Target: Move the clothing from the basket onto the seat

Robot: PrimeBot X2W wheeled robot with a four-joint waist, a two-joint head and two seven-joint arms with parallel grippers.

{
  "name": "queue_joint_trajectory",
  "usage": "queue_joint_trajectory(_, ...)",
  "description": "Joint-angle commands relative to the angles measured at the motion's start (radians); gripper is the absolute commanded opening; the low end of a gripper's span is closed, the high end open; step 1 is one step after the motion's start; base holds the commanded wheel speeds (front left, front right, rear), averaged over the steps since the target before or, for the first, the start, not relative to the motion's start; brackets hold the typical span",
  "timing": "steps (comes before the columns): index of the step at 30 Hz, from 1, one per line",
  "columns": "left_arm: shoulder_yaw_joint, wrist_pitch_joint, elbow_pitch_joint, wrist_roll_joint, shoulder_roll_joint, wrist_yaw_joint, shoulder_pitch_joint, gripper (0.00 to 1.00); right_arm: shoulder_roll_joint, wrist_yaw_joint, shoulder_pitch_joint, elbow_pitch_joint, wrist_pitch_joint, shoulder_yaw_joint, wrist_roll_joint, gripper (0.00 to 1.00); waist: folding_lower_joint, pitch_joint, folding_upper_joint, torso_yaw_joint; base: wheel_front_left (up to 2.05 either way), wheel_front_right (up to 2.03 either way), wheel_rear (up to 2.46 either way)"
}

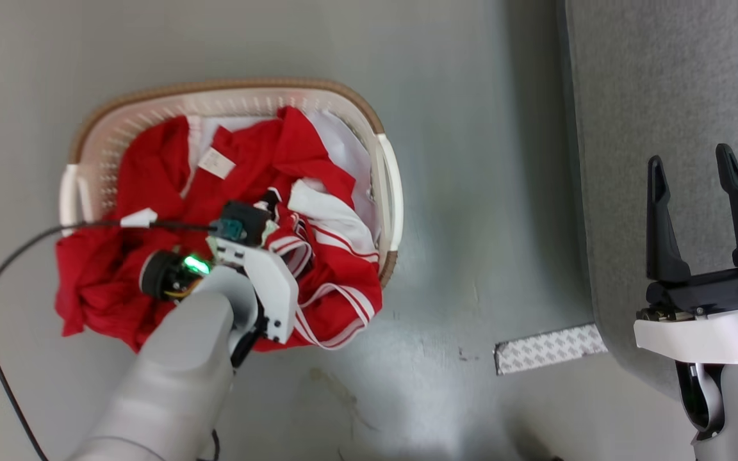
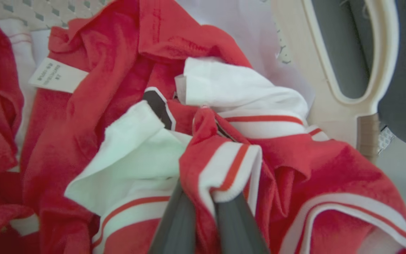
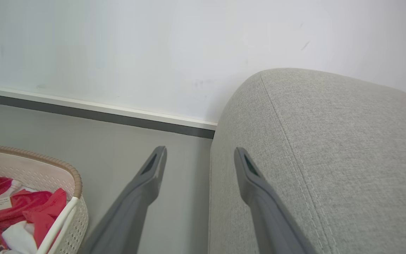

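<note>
The clothing (image 1: 151, 269) lies crumpled in the basket (image 1: 228, 88). The heap's long axis runs crosswise to the left gripper (image 2: 206, 197), and one edge spills over the rim behind its wrist. That gripper pinches a striped red fold pointing up between its fingers. The right gripper (image 1: 696, 173), spread and holding nothing, hangs well apart with the seat (image 1: 664, 77) beneath it.

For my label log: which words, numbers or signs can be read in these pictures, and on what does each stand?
Nothing is legible.
White label on the clothing: lines of small dark print, too blurred to read.
Pale strip on the floor: repeating marks, too small to read.
</note>
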Motion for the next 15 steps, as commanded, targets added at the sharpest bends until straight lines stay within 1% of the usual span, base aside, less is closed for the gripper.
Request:
queue_joint_trajectory(1,0.0,-0.012,-0.006,-0.022,-0.002,0.002,0.024,0.0,0.0,-0.002,-0.008,0.009,0.001,-0.002,0.015,1.0,-0.0001,-0.034,0.0,0.014,0.0,0.0,0.0)
queue_joint_trajectory(6,-0.01,-0.05,-0.051,-0.093,-0.003,0.002,0.082,0.0,0.0,-0.002,0.009,0.031,0.001,0.008,0.02,1.0,-0.0001,-0.123,0.0,0.032,0.0,0.0,0.0)
queue_joint_trajectory(15,-0.035,-0.099,-0.184,-0.206,0.04,0.002,0.209,0.0,0.0,-0.002,0.086,0.079,0.001,-0.001,0.009,1.0,-0.0001,-0.326,0.0,0.065,0.0,0.0,0.0)
